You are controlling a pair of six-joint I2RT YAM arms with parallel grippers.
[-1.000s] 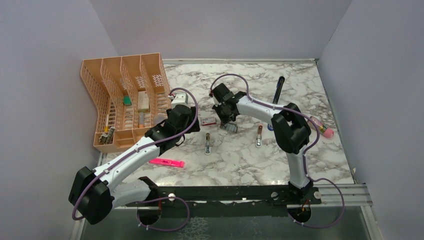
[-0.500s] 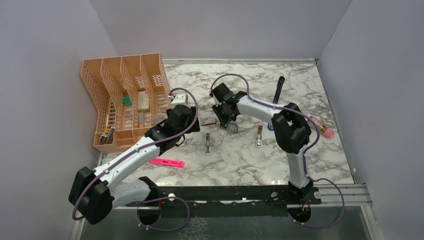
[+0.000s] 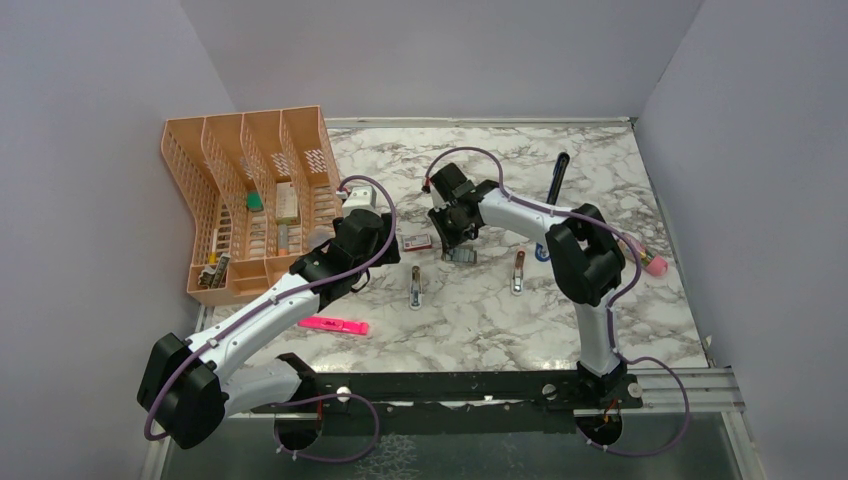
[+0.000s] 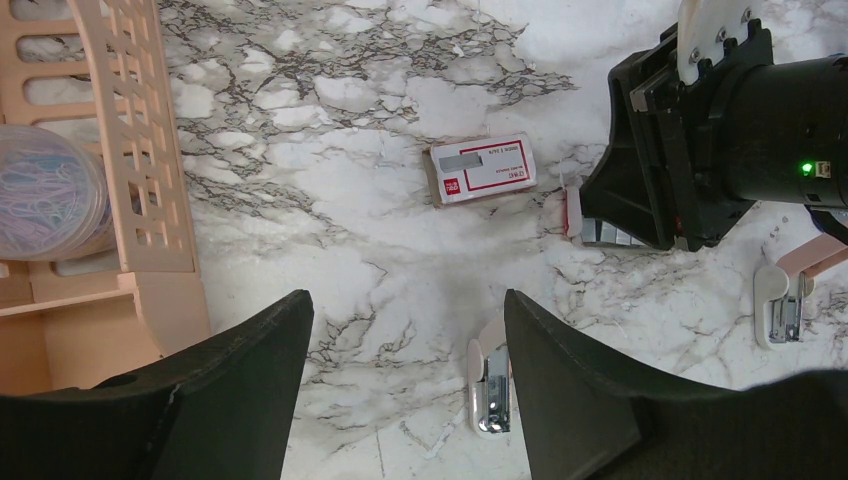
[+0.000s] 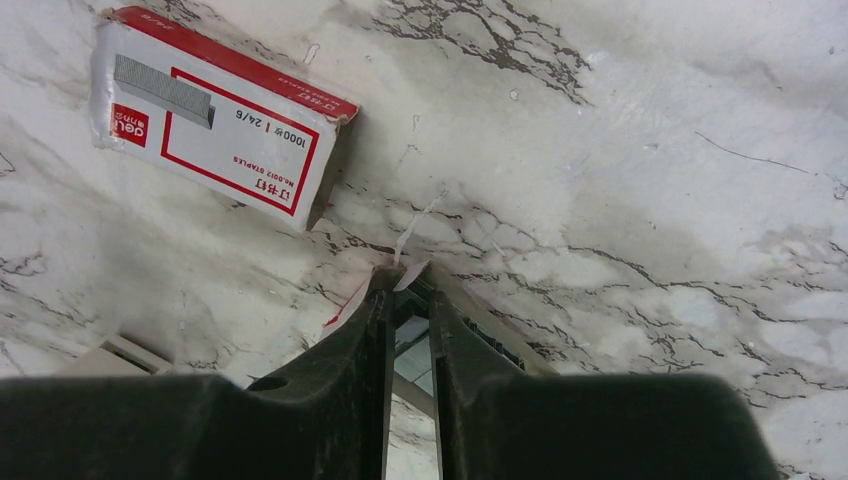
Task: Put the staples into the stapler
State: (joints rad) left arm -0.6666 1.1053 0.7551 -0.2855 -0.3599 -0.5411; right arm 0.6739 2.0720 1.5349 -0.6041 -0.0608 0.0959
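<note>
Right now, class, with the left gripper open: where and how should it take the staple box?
Pinch the box across its two long sides, straight down from above. It lies flat, label up, with bare marble along both; the right gripper, shut on the staples, crowds one short end. The left gripper would probably need turning.

Table (image 3: 470,310) looks polished marble; staples box (image 5: 215,125) cardboard (matt).

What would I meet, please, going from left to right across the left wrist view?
Peach plastic lattice organiser → red-and-white cardboard staple box → right arm's black fingers, closed on silvery staples → small peach-and-white clip-like piece.
</note>
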